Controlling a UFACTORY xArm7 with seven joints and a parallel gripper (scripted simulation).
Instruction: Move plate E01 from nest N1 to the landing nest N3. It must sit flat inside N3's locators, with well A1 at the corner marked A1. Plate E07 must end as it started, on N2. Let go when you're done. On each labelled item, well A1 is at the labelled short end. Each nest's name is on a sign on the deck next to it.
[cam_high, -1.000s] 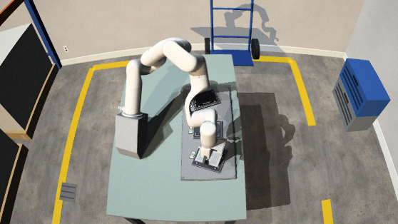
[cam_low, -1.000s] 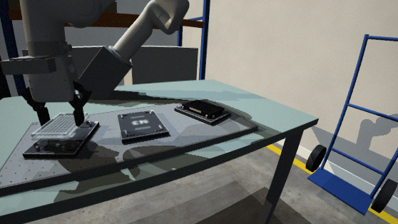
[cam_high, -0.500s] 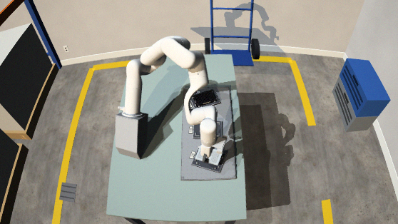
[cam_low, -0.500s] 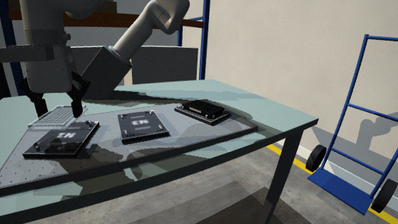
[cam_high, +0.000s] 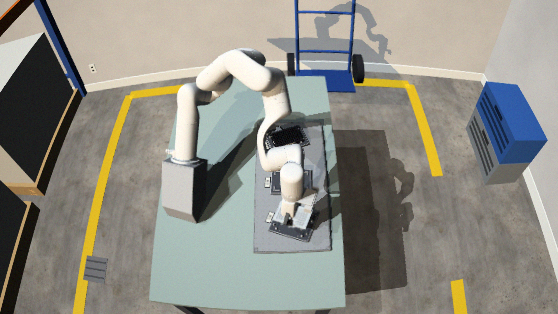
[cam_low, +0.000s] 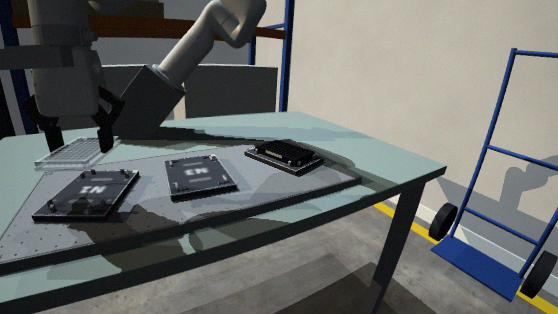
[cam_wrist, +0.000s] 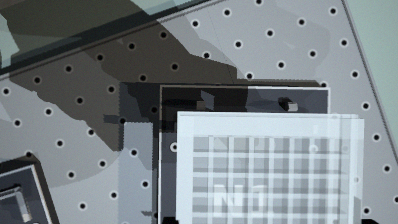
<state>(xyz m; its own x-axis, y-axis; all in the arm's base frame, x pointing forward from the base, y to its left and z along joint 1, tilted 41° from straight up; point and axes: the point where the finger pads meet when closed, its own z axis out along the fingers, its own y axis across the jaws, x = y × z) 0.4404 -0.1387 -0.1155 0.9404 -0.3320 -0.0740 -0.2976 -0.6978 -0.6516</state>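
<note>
My gripper (cam_low: 79, 144) is shut on the clear well plate E01 (cam_low: 74, 153) and holds it in the air, level, above and a little behind nest N1 (cam_low: 87, 196). N1 is a dark plate with corner locators and nothing rests on it. In the wrist view the clear plate (cam_wrist: 270, 170) fills the lower right, with N1 (cam_wrist: 245, 100) showing beneath and through it. Nest N3 (cam_low: 199, 175) lies in the middle of the grey deck and holds nothing. The black plate E07 (cam_low: 285, 155) sits on nest N2 at the far end. In the overhead view the arm covers most of N3, and my gripper (cam_high: 289, 215) hangs over N1 (cam_high: 297, 229).
The nests sit in a row on a grey perforated deck (cam_low: 150, 200) on a green table. The arm's base box (cam_high: 182, 187) stands on the table beside the deck. A blue hand truck (cam_low: 500, 200) stands on the floor beyond the table's end.
</note>
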